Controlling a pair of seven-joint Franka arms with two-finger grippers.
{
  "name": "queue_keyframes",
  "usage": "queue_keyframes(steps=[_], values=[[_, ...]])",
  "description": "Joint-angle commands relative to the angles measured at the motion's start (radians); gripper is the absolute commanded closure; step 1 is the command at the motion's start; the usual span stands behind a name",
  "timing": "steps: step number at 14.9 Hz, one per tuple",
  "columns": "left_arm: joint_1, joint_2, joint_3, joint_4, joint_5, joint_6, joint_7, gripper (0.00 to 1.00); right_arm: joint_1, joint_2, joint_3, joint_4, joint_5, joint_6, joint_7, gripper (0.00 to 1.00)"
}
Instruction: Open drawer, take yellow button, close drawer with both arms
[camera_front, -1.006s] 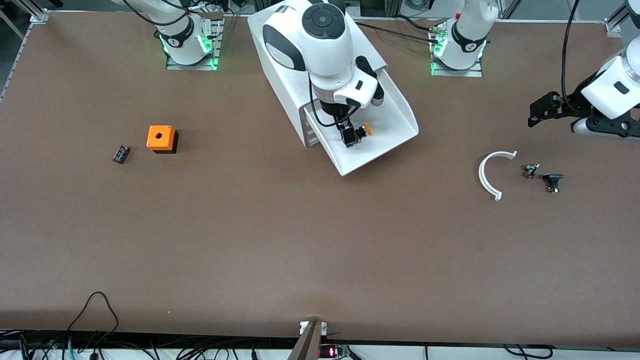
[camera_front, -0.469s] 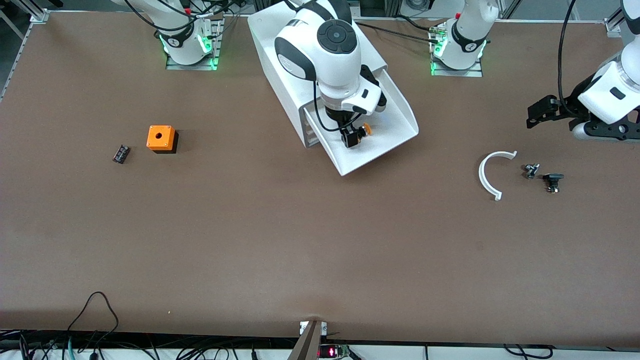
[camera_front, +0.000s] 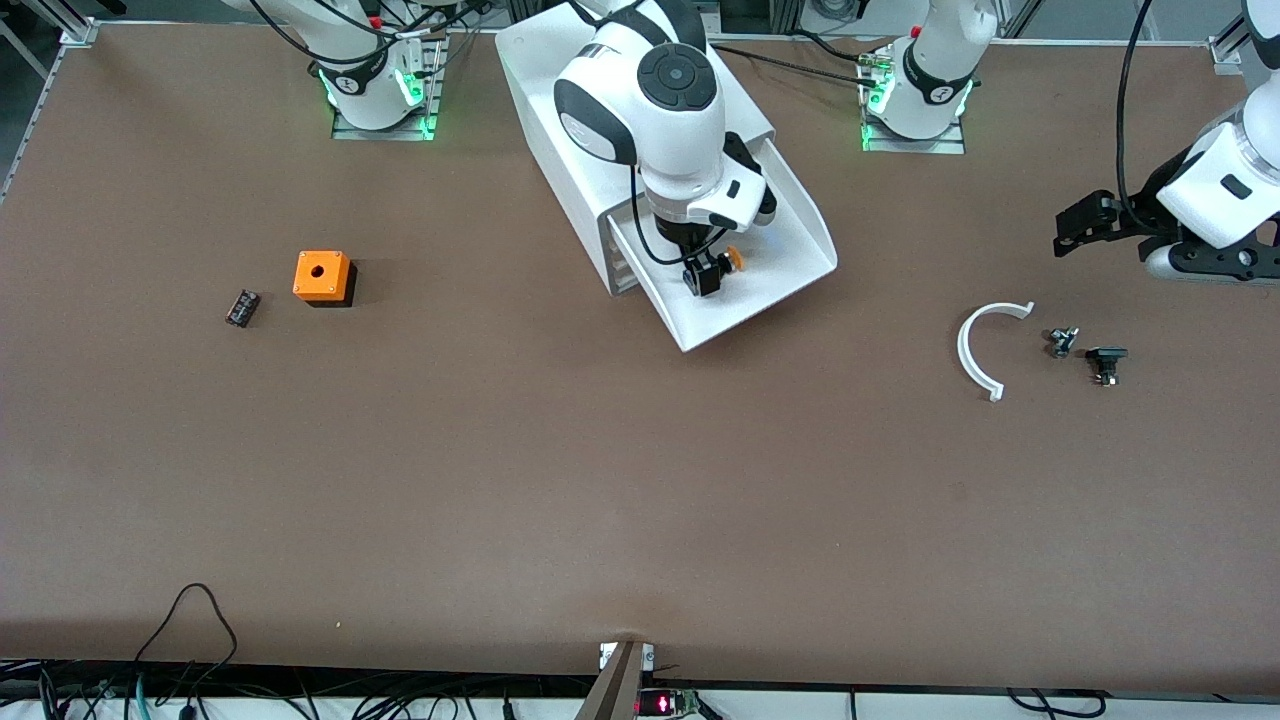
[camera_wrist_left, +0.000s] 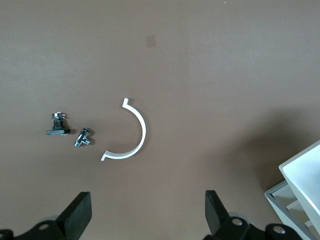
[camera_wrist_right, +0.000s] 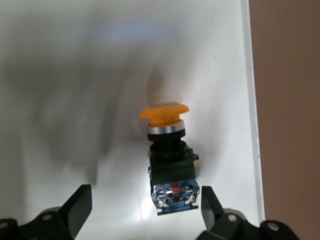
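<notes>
Overhead, brown table (camera_front: 500, 480), right end effector (camera_wrist_right: 142, 210) spread over button (camera_wrist_right: 170, 160), left end effector (camera_wrist_left: 145, 217) spread.

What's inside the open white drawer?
The drawer holds the button, lying on its side with its orange cap showing. The open right gripper hangs over it, and the arm covers part of the tray, so that part stays unseen.

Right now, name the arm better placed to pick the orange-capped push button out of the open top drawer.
Right. Its pincer hangs open over the orange-capped push button in the pulled-out white tray drawer; the left pincer waits open over bare table.
</notes>
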Motion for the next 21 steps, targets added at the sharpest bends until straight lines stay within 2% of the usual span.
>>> queue_keyframes(steps=[1,3,4,6,8,11,14,17,21], values=[[-0.010,0.003,0.006,0.019,0.026,-0.019,-0.012,0.00,0.015,0.029,-0.008,0.032,-0.015,0.012,-0.007,0.04],[-0.010,0.002,0.006,0.019,0.026,-0.019,-0.012,0.00,0.017,0.033,-0.008,0.030,-0.015,0.023,-0.007,0.05],[-0.010,0.002,0.006,0.019,0.026,-0.019,-0.012,0.00,0.022,0.034,-0.009,0.030,-0.015,0.029,-0.008,0.10],[-0.010,0.003,0.006,0.019,0.024,-0.019,-0.012,0.00,0.026,0.036,-0.014,0.030,-0.015,0.031,-0.011,0.23],[-0.010,0.003,0.006,0.020,0.024,-0.019,-0.013,0.00,0.031,0.036,-0.014,0.029,-0.015,0.031,-0.008,0.40],[-0.012,0.003,0.006,0.020,0.024,-0.019,-0.016,0.00,0.032,0.033,-0.015,0.029,-0.015,0.031,-0.007,0.57],[-0.010,0.005,0.006,0.019,0.024,-0.019,-0.016,0.00,0.034,0.022,-0.018,0.030,-0.015,0.031,-0.001,0.70],[-0.012,0.005,0.006,0.020,0.024,-0.019,-0.015,0.00,0.034,-0.012,-0.028,0.032,-0.015,0.029,0.018,0.75],[-0.012,0.015,0.006,0.013,0.052,-0.001,-0.016,0.00,0.028,-0.067,-0.061,0.013,-0.010,0.032,0.117,0.75]])
